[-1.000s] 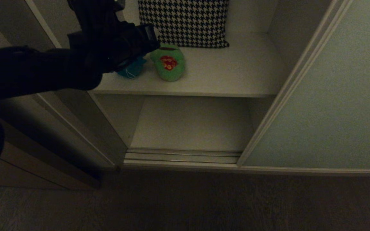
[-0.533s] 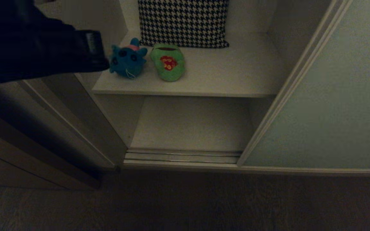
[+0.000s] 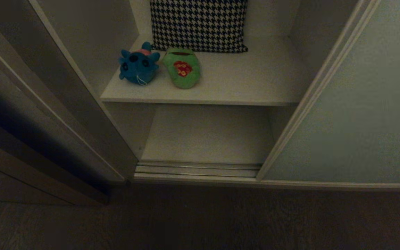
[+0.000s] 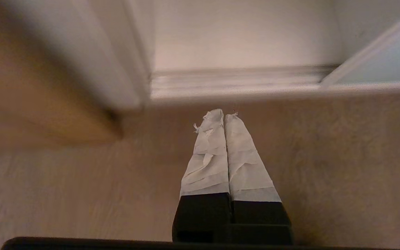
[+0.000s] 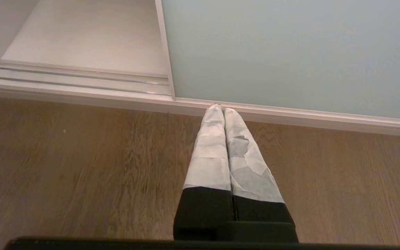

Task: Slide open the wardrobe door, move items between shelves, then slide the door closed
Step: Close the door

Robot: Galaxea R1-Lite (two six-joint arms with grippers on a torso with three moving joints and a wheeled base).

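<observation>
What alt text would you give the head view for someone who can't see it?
An open wardrobe seen from above: a teal-blue plush and a green frog plush sit side by side on the upper white shelf before a houndstooth cushion. The lower shelf holds nothing, and the sliding door stands at right.

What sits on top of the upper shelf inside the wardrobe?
On the upper shelf sit a blue plush toy, a green frog toy beside it, and a houndstooth cushion behind them. The shelf behind the cushion is hidden.
</observation>
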